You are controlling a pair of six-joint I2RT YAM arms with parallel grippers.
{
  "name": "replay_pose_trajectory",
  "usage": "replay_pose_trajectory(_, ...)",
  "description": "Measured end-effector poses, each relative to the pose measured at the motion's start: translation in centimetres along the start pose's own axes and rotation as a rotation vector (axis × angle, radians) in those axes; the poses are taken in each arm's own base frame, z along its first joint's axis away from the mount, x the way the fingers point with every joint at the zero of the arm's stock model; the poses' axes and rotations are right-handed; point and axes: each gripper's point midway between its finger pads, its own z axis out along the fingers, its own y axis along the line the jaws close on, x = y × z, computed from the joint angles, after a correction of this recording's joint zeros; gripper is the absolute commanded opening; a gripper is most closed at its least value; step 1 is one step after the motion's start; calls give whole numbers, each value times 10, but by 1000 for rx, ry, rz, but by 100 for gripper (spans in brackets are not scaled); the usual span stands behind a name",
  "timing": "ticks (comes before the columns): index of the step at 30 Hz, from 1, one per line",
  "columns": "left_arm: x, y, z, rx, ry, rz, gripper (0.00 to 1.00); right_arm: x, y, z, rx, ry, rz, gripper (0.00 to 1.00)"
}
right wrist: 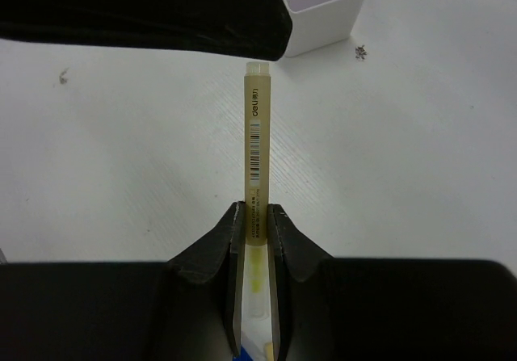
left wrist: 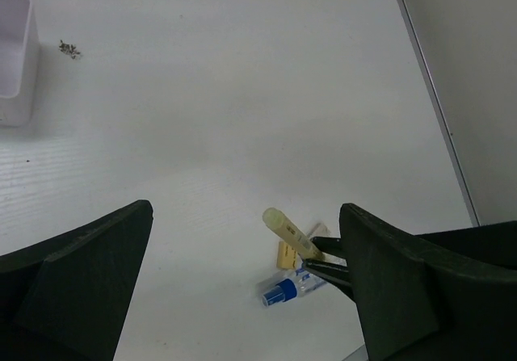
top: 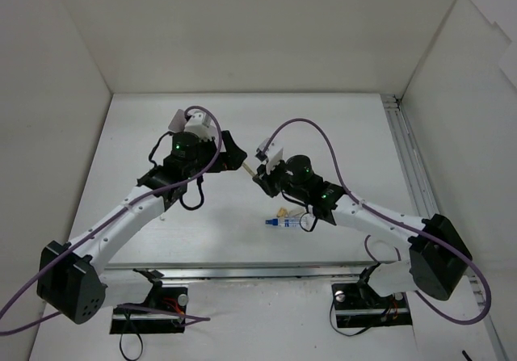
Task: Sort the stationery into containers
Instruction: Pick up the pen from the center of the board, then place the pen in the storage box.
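My right gripper (right wrist: pixel 255 225) is shut on a pale yellow pen (right wrist: pixel 255 147) and holds it above the table, tip pointing away from the wrist. The pen also shows in the top view (top: pixel 248 167) and the left wrist view (left wrist: pixel 289 232). My left gripper (left wrist: pixel 242 284) is open and empty, raised just beyond the pen's tip (top: pixel 230 153). The white box (right wrist: pixel 320 7) stands just past the pen; its corner shows in the left wrist view (left wrist: pixel 14 62). A blue-and-white tube (left wrist: pixel 287 289) and a tan eraser bit (left wrist: pixel 285 254) lie on the table under the right gripper (top: pixel 263 175).
The left arm hides the box in the top view. Small dark specks (left wrist: pixel 69 50) lie beside the box. A metal rail (top: pixel 404 159) runs along the right wall. White walls close in the table at the back and on both sides.
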Motion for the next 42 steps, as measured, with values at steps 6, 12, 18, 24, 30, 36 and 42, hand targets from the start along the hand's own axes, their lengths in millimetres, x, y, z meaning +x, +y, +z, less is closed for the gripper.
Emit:
replay_pose_trajectory(6,-1,-1,8,-8,-16,-20,80,-13,10,-13,1,-78,26,0)
replay_pose_trajectory(12,7,-10,18,22,4,-17,47,-28,20,-14,-10,-132,18,0)
replay_pose_trajectory(18,13,-15,22,39,27,-21,18,-25,21,-14,18,-131,15,0)
replay_pose_trajectory(24,8,-26,21,81,11,-31,0,-26,20,-14,42,-135,14,0)
replay_pose_trajectory(30,4,-26,20,80,-5,-25,0,-27,18,-11,53,-143,15,22)
replay_pose_trajectory(36,-14,-23,7,47,-80,3,0,-30,10,-10,95,-148,18,48)
replay_pose_trajectory(42,-43,-10,-7,-15,-174,37,0,-39,10,-11,94,-163,23,70)
